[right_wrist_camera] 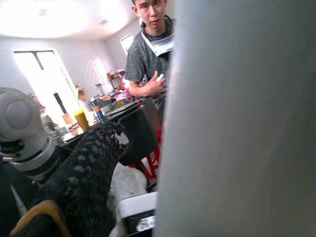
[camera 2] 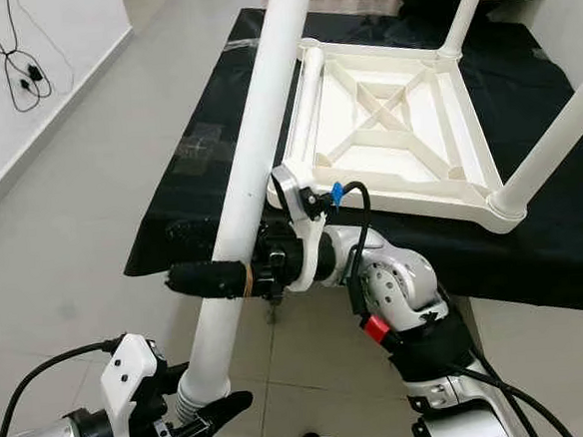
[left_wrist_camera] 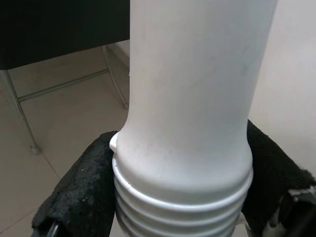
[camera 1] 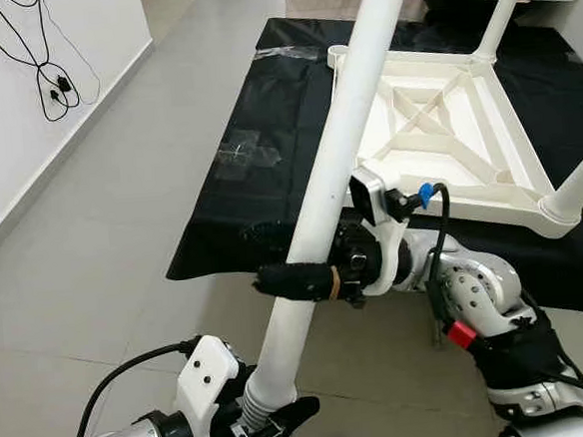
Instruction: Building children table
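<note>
Table leg: the long white table leg [camera 1: 338, 140] is in my left gripper, slanting from low and near at my left up and away over the black mat.
Left gripper: my left gripper [camera 1: 271, 420] is clamped on the leg's threaded near end, a black finger [left_wrist_camera: 81, 185] pressed on each side of the ribs.
Right gripper: my right gripper [camera 1: 300, 268] is open around the shaft further up, one padded finger [camera 2: 211, 278] lying across the near side of it.
Tabletop: the white tabletop [camera 1: 436, 138] lies upside down on the mat, beyond my right gripper and to the right, its cross-braced underside facing up.
Mat: the black mat [camera 1: 257, 161] covers a low stand on the grey floor tiles [camera 1: 94, 252], with clear tape [camera 1: 242, 152] stuck on its left part.
Progress: I judge the job about half done. Two legs stand screwed in, one at the near right corner [camera 1: 579, 183] and one at the far right corner [camera 1: 502, 9].
Left to do: the leg I hold is not yet seated; the far left socket [camera 1: 338, 52] looks open, and I cannot make out the near left one behind the leg.
Count: three legs in all, one tabletop, one mat.
Background: a person [right_wrist_camera: 148, 54] stands far off in the right wrist view.
</note>
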Controlling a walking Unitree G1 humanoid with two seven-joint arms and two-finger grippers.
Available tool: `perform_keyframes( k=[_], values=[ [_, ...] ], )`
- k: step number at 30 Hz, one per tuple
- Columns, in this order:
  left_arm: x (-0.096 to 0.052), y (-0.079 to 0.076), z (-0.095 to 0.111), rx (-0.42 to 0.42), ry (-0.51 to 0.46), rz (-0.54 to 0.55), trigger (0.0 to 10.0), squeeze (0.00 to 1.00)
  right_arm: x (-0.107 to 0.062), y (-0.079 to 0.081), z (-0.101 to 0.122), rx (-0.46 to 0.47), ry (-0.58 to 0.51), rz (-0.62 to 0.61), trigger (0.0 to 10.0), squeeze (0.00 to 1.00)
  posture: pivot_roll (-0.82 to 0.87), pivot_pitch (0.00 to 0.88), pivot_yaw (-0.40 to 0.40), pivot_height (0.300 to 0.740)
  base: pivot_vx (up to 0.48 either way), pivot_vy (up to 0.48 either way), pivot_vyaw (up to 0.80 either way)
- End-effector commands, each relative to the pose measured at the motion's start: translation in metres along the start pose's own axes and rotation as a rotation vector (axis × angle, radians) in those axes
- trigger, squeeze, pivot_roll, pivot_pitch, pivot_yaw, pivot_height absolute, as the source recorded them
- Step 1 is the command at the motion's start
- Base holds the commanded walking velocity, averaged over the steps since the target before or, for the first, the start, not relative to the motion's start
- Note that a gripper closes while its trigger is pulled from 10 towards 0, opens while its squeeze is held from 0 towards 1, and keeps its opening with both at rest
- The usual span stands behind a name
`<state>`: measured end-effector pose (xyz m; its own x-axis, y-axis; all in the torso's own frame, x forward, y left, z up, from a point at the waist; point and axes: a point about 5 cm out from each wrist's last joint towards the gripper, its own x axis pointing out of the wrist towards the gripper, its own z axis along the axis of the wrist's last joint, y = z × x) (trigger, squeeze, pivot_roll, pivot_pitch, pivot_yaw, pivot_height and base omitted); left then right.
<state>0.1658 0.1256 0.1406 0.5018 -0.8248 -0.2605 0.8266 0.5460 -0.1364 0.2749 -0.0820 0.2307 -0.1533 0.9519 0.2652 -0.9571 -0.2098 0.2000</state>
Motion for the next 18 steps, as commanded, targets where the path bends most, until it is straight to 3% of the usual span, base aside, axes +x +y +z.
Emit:
perform_keyframes(
  k=[1, 2, 3, 6, 7, 18],
  values=[
    [-0.0005, -0.0004, -0.0032, -0.004, 0.014, -0.017, 10.0, 0.00, 0.0056, 0.0056, -0.0008, -0.001, 0.004, 0.049, 10.0, 0.00, 0.12, 0.179, -0.024, 0.740, 0.000, 0.000, 0.00],
    [-0.0005, -0.0004, -0.0032, -0.004, 0.014, -0.017, 10.0, 0.00, 0.0056, 0.0056, -0.0008, -0.001, 0.004, 0.049, 10.0, 0.00, 0.12, 0.179, -0.024, 0.740, 0.000, 0.000, 0.00],
    [-0.0002, 0.0010, -0.0033, 0.002, 0.018, -0.017, 10.0, 0.00, 0.0076, 0.0067, -0.0022, 0.012, 0.005, 0.058, 3.9, 0.00, 0.12, 0.178, -0.025, 0.740, 0.000, 0.000, 0.00],
    [-0.0002, 0.0016, -0.0033, 0.007, 0.021, -0.017, 10.0, 0.00, 0.0082, 0.0069, -0.0025, 0.018, 0.005, 0.061, 3.9, 0.00, 0.12, 0.178, -0.025, 0.740, 0.000, 0.000, 0.00],
    [-0.0002, 0.0021, -0.0031, 0.008, 0.021, -0.016, 10.0, 0.00, 0.0089, 0.0069, -0.0022, 0.023, 0.001, 0.063, 0.0, 0.00, 0.12, 0.179, -0.026, 0.740, 0.000, 0.000, 0.00],
    [-0.0001, 0.0023, -0.0044, -0.001, 0.021, -0.019, 10.0, 0.00, 0.0115, 0.0072, -0.0003, 0.025, -0.003, 0.068, 0.0, 0.00, 0.11, 0.178, -0.025, 0.740, 0.000, 0.000, 0.00]
  ],
)
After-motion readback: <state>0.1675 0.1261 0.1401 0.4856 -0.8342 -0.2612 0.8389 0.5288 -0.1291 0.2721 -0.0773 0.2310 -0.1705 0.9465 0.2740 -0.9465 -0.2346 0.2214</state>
